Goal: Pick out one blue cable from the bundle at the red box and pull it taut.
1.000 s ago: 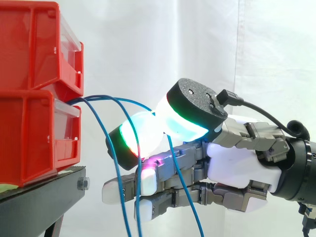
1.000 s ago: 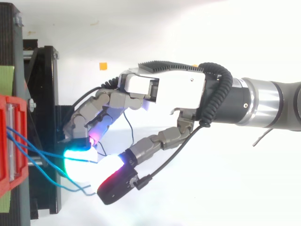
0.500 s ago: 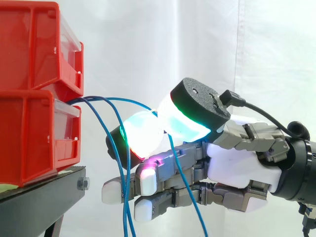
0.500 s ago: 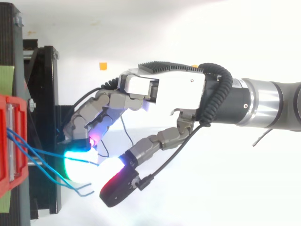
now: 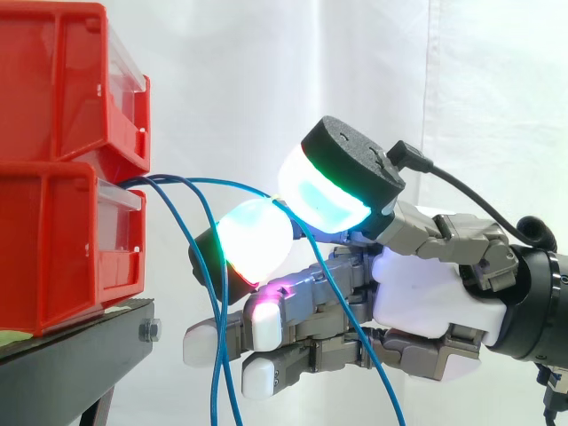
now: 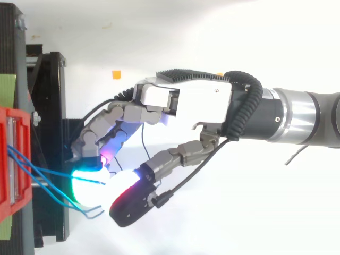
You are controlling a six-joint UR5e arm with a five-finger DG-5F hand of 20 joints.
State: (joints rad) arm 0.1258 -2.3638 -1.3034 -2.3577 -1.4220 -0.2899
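Several thin blue cables (image 5: 177, 222) come out of the lower red bin (image 5: 53, 248) at the left, also visible from above as the red bin (image 6: 10, 175). One blue cable (image 5: 235, 185) arcs right and passes between the thumb's glowing pad (image 5: 333, 191) and a finger's white-green pad (image 5: 253, 244), then drops away to the lower right. My hand (image 5: 417, 302) reaches in from the right, pinched shut on that cable. The other cables hang down in front of the lower fingers. From above, my hand (image 6: 186, 103) points left with the blue cables (image 6: 42, 170) running into the glowing pads.
Two red bins are stacked on a black stand (image 5: 71, 355) whose edge lies just left of the fingertips. A white curtain hangs behind. A small orange mark (image 6: 116, 74) lies on the white floor. There is free room to the right of the stand, around the arm.
The thumb has lifted a little. The hanging part of the pinched cable has shifted to the right. The arm has barely moved.
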